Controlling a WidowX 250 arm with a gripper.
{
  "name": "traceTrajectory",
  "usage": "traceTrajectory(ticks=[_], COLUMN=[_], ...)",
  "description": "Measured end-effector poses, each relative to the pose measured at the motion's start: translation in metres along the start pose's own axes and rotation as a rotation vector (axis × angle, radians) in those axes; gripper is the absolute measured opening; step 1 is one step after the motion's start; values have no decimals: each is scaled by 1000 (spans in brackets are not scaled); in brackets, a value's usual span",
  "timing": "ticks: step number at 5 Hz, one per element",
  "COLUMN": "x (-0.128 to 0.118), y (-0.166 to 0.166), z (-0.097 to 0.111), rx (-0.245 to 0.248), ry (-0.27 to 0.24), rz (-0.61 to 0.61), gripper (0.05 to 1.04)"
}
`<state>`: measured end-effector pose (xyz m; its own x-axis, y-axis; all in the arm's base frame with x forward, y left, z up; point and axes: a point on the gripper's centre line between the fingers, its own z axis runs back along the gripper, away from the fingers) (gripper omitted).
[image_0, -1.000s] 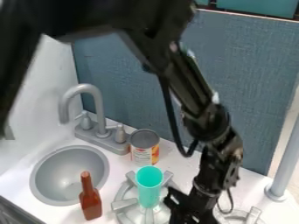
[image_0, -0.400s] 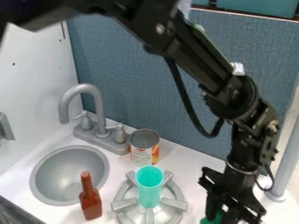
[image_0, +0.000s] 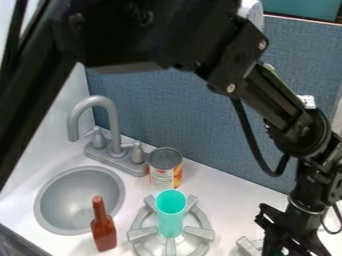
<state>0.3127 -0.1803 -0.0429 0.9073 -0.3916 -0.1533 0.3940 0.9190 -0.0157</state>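
End effector (image_0: 288, 248) apart from turquoise cup (image_0: 170, 220)

White counter (image_0: 224, 200) with sink (image_0: 73, 200), faucet (image_0: 112, 120), can (image_0: 165, 169), bottle (image_0: 103, 231), two burners (image_0: 199, 232)

black arm (image_0: 220, 62), looped black cable (image_0: 249, 134)

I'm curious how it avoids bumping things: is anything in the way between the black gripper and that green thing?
Nothing visible stands between the gripper and the green thing, which is out of view now. The grey burner prongs lie to the left of the gripper in the picture.
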Motion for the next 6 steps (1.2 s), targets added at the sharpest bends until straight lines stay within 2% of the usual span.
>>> traceTrajectory(ticks=[1,4,5,6], x=[8,25,24,24], y=[-1,7,4,1], z=[0,-19,-19,-20], rx=[-1,59,42,-2], ry=[-14,30,40,42], rz=[9,61,58,67], gripper=[381,381,449,762])
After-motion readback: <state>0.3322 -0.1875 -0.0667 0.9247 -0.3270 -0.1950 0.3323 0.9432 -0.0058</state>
